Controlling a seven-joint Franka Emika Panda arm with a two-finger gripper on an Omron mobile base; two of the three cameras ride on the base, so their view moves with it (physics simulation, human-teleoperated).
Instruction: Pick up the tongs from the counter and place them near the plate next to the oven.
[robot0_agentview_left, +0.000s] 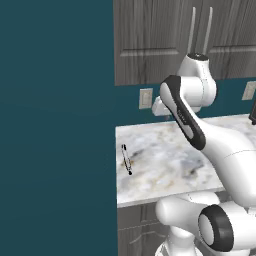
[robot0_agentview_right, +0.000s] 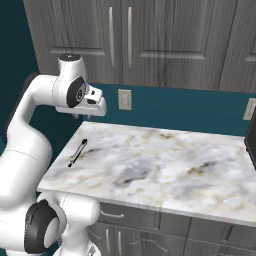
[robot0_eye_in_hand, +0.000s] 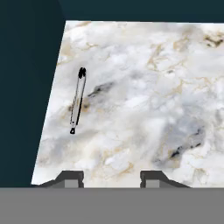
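The jaws of the gripper (robot0_eye_in_hand: 111, 177) are wide open with nothing between them, and they hang above the marble tabletop (robot0_eye_in_hand: 144, 100). The tongs (robot0_eye_in_hand: 77, 99) lie flat on the tabletop at about 11 o'clock from the jaws in the hand view, close to the tabletop's left edge. The tongs (robot0_agentview_right: 77, 152) are well apart from the gripper. Dark grey cabinets (robot0_agentview_right: 150, 40) hang on the wall behind.

Deep teal wall (robot0_agentview_right: 190, 107) all round, with dark grey wood-grain upper cabinets (robot0_agentview_right: 165, 40) that have slim metal handles, a cream wall outlet (robot0_agentview_right: 124, 99), and grey drawers (robot0_agentview_right: 150, 225) underneath.
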